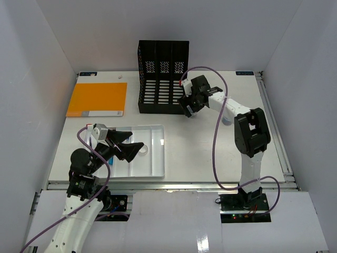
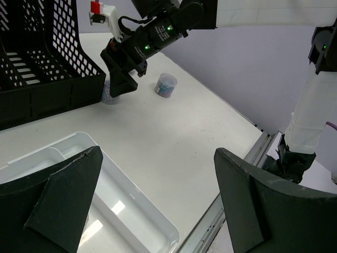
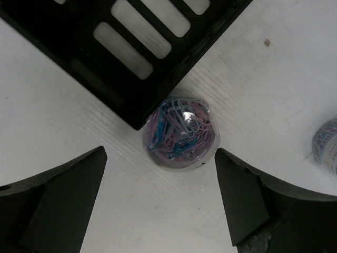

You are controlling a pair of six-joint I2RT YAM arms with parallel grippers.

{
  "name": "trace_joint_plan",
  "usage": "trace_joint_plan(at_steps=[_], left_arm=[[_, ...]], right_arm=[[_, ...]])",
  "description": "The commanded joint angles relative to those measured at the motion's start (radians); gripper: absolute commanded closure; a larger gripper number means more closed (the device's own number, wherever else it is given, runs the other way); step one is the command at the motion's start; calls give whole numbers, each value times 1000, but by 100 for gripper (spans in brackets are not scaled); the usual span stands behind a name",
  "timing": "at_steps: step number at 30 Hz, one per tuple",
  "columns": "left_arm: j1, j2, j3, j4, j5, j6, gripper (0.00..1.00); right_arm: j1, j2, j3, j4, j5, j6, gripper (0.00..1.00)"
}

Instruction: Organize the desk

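Observation:
The white desk (image 1: 195, 153) carries a clear tub of coloured paper clips (image 3: 179, 132) that touches the front right corner of the black file rack (image 1: 163, 74). My right gripper (image 3: 160, 158) hangs open right above this tub, one finger on each side and a little short of it. The top view hides the tub under the gripper (image 1: 188, 108). A second paper clip tub (image 2: 167, 84) stands to the right of it. My left gripper (image 1: 136, 140) is open and empty above the white compartmented tray (image 1: 157, 166).
An orange folder (image 1: 98, 98) lies flat at the back left. A small white round thing (image 1: 143, 152) sits in the tray. The metal rail (image 1: 174, 185) runs along the near edge. The second tub also shows at the right wrist view's right edge (image 3: 327, 145).

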Motion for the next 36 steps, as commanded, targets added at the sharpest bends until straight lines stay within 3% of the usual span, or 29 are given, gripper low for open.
trace_joint_plan(at_steps=[1,8,11,15,20,24,28,32,36], left_arm=[[3,-5,13,5,-6,10,2],[2,6,11,5,-6,10,2],[2,7,11,5,-7,11,2],[2,6,11,5,-8,12,2],[2,7,11,7,-4,11,2],[2,1,10,5,-4,11,2],[2,-13,7,7,-7,9,2],[2,-13,10,8,-7,11,2],[2,-13,10,8,-6,11,2]], right_arm=[[0,54,66,40,92,-11,10],[-2,116,90,67,84,-81,10],[-2,120,83,82,7,-98,2],[-3,104,52,103,-19,-113,20],[-1,50,-25,146,-41,-135,58],[-1,-13,-81,105,-83,-162,81],[3,-101,-115,-10,-232,-224,88],[40,-179,-106,-140,-470,-290,89],[116,-186,-61,-199,-615,-286,90]])
